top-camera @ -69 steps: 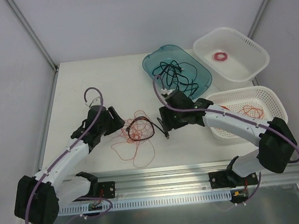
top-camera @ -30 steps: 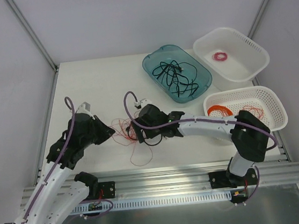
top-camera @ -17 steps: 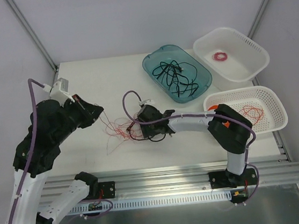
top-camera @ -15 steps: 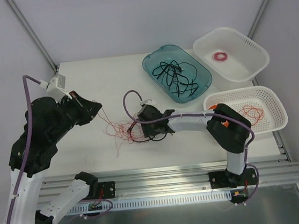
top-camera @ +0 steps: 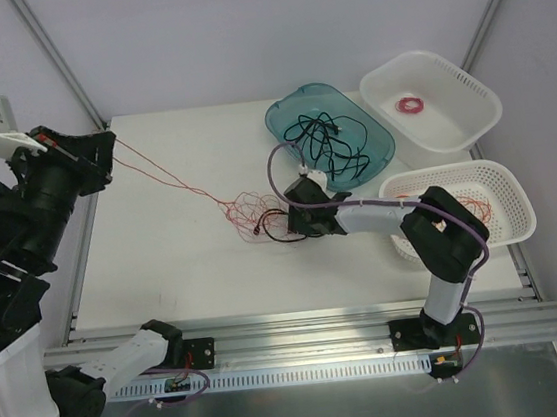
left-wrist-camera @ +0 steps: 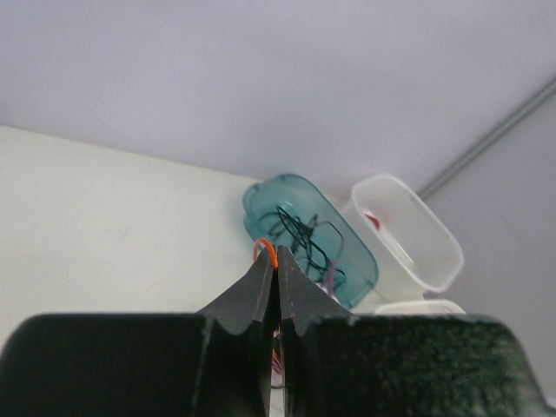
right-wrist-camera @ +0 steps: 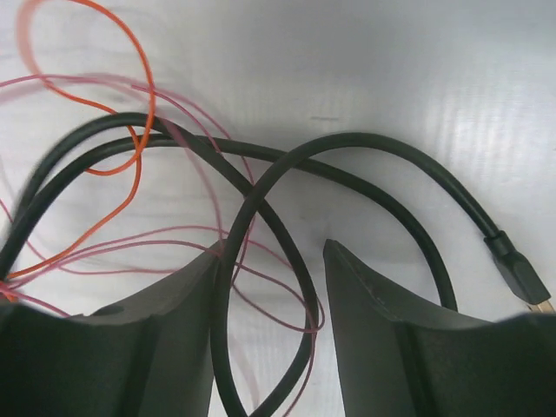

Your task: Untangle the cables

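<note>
The cables lie mid-table as a small tangle of thin red wires [top-camera: 246,209] with a black cord [top-camera: 280,236] looped beside it. My left gripper [top-camera: 108,145] is raised high at the far left, shut on one red wire [top-camera: 170,181] that runs taut down to the tangle. In the left wrist view a short red loop [left-wrist-camera: 266,249] pokes out past the left gripper's [left-wrist-camera: 276,261] closed tips. My right gripper [top-camera: 286,226] is low over the cord. The right wrist view shows the right gripper [right-wrist-camera: 273,246] open, with black cord [right-wrist-camera: 373,148] loops and red wires [right-wrist-camera: 104,252] between the fingers. The cord's plug [right-wrist-camera: 521,278] lies to the right.
A teal tray [top-camera: 278,118] at the back holds more black cables [top-camera: 326,143]. A white basket [top-camera: 476,90] at the far right contains a small pink ring coil [top-camera: 410,105]. A second white basket [top-camera: 519,201] with an orange coil [top-camera: 470,209] sits behind my right arm.
My left arm has risen and swung far back-left, drawing a red wire taut out of the tangle. The right gripper shifted slightly left and its jaws narrowed around the black cord.
</note>
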Action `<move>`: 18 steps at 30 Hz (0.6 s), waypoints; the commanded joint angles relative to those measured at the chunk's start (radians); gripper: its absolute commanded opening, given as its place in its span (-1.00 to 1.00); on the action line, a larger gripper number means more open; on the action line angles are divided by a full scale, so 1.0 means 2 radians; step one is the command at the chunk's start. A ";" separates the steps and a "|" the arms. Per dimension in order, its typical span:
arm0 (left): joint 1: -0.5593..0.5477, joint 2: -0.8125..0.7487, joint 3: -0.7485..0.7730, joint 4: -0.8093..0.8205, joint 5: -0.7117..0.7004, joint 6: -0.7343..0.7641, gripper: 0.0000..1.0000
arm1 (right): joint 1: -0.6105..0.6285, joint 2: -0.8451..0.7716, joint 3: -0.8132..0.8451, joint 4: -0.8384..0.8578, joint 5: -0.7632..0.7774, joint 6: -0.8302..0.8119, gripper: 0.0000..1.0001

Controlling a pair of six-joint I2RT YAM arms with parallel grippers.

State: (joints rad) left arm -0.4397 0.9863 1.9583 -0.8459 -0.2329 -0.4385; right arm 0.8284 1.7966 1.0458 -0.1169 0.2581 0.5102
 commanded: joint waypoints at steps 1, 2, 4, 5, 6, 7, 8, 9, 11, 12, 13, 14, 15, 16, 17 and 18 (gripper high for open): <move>-0.004 0.028 0.049 0.011 -0.103 0.067 -1.00 | -0.026 -0.004 -0.044 -0.060 0.008 0.022 0.03; -0.004 0.031 0.056 0.010 -0.122 0.076 -1.00 | -0.030 -0.008 -0.049 -0.060 0.007 0.023 0.02; -0.004 0.035 0.065 0.011 -0.184 0.104 -1.00 | -0.041 -0.017 -0.061 -0.057 0.002 0.023 0.02; -0.004 0.038 0.067 0.013 -0.204 0.113 -1.00 | -0.043 -0.020 -0.064 -0.054 0.001 0.023 0.02; -0.004 0.039 0.067 0.013 -0.218 0.122 -1.00 | -0.047 -0.022 -0.067 -0.053 0.001 0.023 0.03; -0.003 0.040 0.066 0.016 -0.229 0.139 -1.00 | -0.047 -0.024 -0.069 -0.052 0.000 0.023 0.02; -0.003 0.042 0.065 0.017 -0.256 0.149 -1.00 | -0.048 -0.026 -0.069 -0.054 0.000 0.021 0.02; -0.004 0.043 0.065 0.020 -0.271 0.161 -1.00 | -0.051 -0.026 -0.070 -0.054 0.001 0.020 0.02; -0.004 0.046 0.069 0.029 -0.314 0.192 -1.00 | -0.054 -0.027 -0.072 -0.056 0.001 0.021 0.03; -0.004 0.048 0.069 0.036 -0.334 0.205 -1.00 | -0.057 -0.027 -0.073 -0.056 0.001 0.020 0.02; -0.004 0.048 0.064 0.043 -0.356 0.238 -1.00 | -0.061 -0.027 -0.074 -0.057 0.000 0.023 0.02; -0.003 0.048 0.056 0.076 -0.377 0.262 -1.00 | -0.063 -0.028 -0.075 -0.058 -0.002 0.023 0.02; -0.003 0.045 0.024 0.104 -0.426 0.288 -1.00 | -0.067 -0.031 -0.080 -0.057 -0.005 0.024 0.02; 0.001 0.035 0.000 0.135 -0.445 0.355 -1.00 | -0.069 -0.035 -0.083 -0.055 -0.006 0.025 0.02; 0.005 0.029 -0.026 0.211 -0.459 0.387 -1.00 | -0.072 -0.038 -0.086 -0.054 -0.006 0.024 0.03; 0.010 0.022 -0.069 0.235 -0.471 0.408 -1.00 | -0.076 -0.048 -0.093 -0.055 -0.008 0.023 0.02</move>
State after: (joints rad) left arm -0.4366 1.0561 1.9507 -0.6598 -0.9649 0.1017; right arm 0.7074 1.7035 0.9321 -0.0975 0.2440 0.5465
